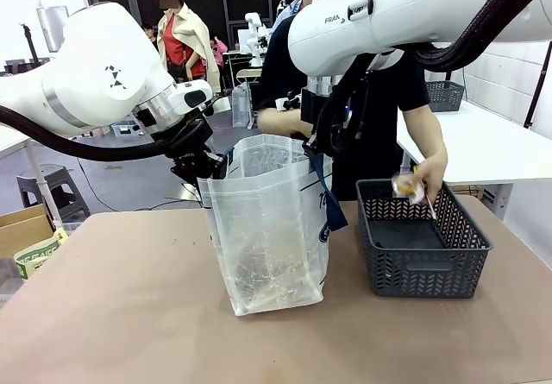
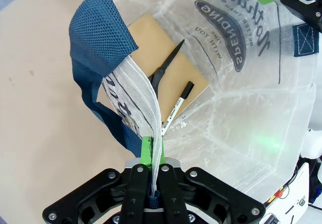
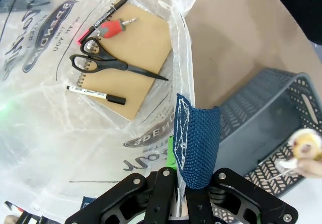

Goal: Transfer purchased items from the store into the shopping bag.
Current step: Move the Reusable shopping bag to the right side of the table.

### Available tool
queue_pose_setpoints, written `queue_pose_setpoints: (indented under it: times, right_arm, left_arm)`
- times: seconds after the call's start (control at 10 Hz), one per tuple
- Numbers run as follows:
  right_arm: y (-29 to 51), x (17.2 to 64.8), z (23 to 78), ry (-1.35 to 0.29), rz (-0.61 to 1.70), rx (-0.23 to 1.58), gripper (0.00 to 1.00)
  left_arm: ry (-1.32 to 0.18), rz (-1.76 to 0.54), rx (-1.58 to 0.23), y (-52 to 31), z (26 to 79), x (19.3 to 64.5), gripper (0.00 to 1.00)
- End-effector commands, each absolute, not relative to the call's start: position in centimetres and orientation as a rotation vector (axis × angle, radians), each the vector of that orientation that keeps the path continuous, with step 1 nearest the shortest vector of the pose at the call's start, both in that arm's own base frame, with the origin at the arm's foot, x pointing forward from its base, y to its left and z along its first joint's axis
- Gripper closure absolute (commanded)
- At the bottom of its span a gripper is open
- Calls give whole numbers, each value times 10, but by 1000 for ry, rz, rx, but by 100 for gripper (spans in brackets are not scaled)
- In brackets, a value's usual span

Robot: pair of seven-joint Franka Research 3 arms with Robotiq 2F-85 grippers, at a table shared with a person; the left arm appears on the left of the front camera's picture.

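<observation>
Translucent white plastic, the shopping bag (image 1: 272,229) stands on the table (image 1: 129,315), just left of the dark grey basket (image 1: 423,267). Inside it lie a flat brown packet (image 3: 143,48), scissors (image 3: 108,64) and two markers (image 3: 95,93). The left gripper (image 2: 153,158) and the right gripper (image 3: 176,171) each pinch its rim tightly. A person's hand (image 1: 429,177) holds a small yellowish pack (image 1: 405,185) over the basket.

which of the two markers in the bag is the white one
The white marker with a black cap, lying on the brown notebook; the other marker, beyond the scissors, is black and red.
</observation>
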State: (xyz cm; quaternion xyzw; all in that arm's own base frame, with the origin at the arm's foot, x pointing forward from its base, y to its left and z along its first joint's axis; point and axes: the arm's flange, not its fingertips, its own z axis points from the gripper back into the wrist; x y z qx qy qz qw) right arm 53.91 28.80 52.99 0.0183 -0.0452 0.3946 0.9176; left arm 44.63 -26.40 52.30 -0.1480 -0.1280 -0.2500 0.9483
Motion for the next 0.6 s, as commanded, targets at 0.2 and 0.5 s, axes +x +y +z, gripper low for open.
queue_pose_setpoints:
  times: [0.2, 0.5]
  right_arm:
    - [287, 539, 530, -93, 811, 37, 100]
    - [287, 539, 530, -93, 811, 37, 100]
  left_arm:
    - [-263, -512, -295, -263, 524, 446, 100]
    - [-263, -512, -295, -263, 524, 446, 100]
